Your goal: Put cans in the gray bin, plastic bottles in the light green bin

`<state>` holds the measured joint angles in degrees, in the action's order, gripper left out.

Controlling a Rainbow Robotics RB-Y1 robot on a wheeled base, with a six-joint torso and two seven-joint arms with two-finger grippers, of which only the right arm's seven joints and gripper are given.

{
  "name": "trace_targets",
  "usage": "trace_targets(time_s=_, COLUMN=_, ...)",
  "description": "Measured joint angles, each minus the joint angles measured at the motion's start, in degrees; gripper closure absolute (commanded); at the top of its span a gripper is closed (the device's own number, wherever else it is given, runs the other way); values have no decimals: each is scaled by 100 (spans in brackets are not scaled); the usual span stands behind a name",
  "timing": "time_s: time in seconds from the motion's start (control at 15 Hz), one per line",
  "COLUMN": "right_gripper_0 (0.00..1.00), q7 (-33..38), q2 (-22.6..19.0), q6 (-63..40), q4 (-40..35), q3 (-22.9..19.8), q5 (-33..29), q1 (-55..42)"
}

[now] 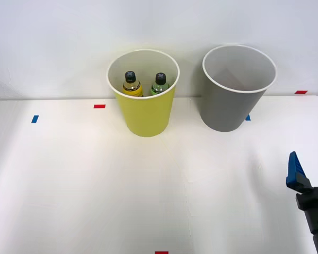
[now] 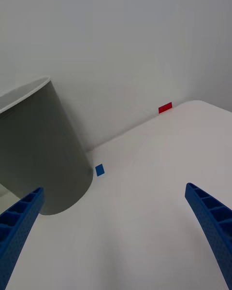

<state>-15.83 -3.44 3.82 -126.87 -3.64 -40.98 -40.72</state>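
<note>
Two plastic bottles with black caps stand upright inside the light green bin [image 1: 146,114], a yellow one [image 1: 131,84] beside a green one [image 1: 159,84]. To its right stands the gray bin [image 1: 230,106], whose visible inside holds nothing. The cans are out of view. My right gripper [image 1: 310,179] hovers low over the table's right side, nearer to me than the gray bin and to its right. In the right wrist view the gripper [image 2: 114,188] is open with nothing between its blue fingers [image 2: 209,217], and the gray bin's wall [image 2: 43,154] rises just ahead beside one finger.
The bins stand at the back of a white table [image 1: 95,185], against a white wall. Small tape marks dot the table: red [image 1: 99,106], blue [image 1: 34,119], red [image 1: 301,92], red [image 1: 161,252] and blue [image 2: 100,169] by the gray bin's base.
</note>
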Motion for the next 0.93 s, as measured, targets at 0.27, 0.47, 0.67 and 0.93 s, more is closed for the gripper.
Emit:
trace_targets(time_s=0.27, right_gripper_0=0, q7=-42, q2=3, q6=6, q4=507, q3=-169, q5=-14, q1=294)
trace_targets(time_s=0.47, right_gripper_0=0, q7=-204, q2=192, q6=116, q4=759, q3=-236, q5=44, q1=459)
trace_targets(time_s=0.67, right_gripper_0=0, q7=-1173, q2=397, q6=549, q4=1020, q3=-373, q5=416, q1=499)
trace_targets(time_s=0.93, right_gripper_0=0, q7=-2728, q2=439, q6=1786, q4=1721, q3=-437, q5=1147, q1=533)
